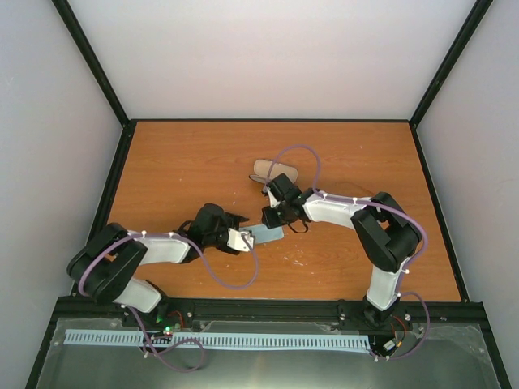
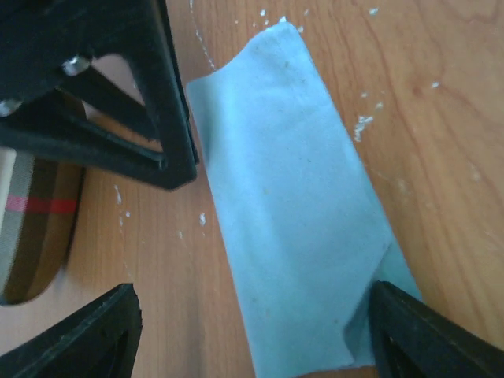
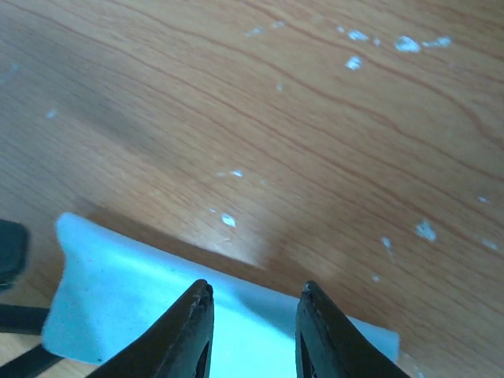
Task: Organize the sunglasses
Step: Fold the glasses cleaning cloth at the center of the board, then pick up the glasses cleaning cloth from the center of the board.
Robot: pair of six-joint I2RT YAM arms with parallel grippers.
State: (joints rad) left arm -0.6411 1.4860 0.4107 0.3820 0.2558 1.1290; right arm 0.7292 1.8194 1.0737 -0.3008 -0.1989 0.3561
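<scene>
The sunglasses do not show in any view. A pale blue cloth [image 1: 268, 235] lies folded into a strip on the wooden table. My left gripper [image 1: 246, 238] is open wide at the cloth's near end; in the left wrist view [image 2: 252, 346] the cloth [image 2: 291, 197] runs between the jaws, its curled corner against the right finger [image 2: 425, 339]. My right gripper [image 1: 270, 217] hangs over the cloth's far end; in the right wrist view [image 3: 256, 288] its jaws stand a little apart above the cloth [image 3: 126, 307]. The brown striped case [image 1: 276, 171] lies just behind it.
The case's end [image 2: 31, 220] shows at the left of the left wrist view, beside the right arm's black gripper body [image 2: 102, 94]. White flecks dot the table [image 3: 315, 118]. Black frame rails [image 1: 268, 121] and pale walls close in the table.
</scene>
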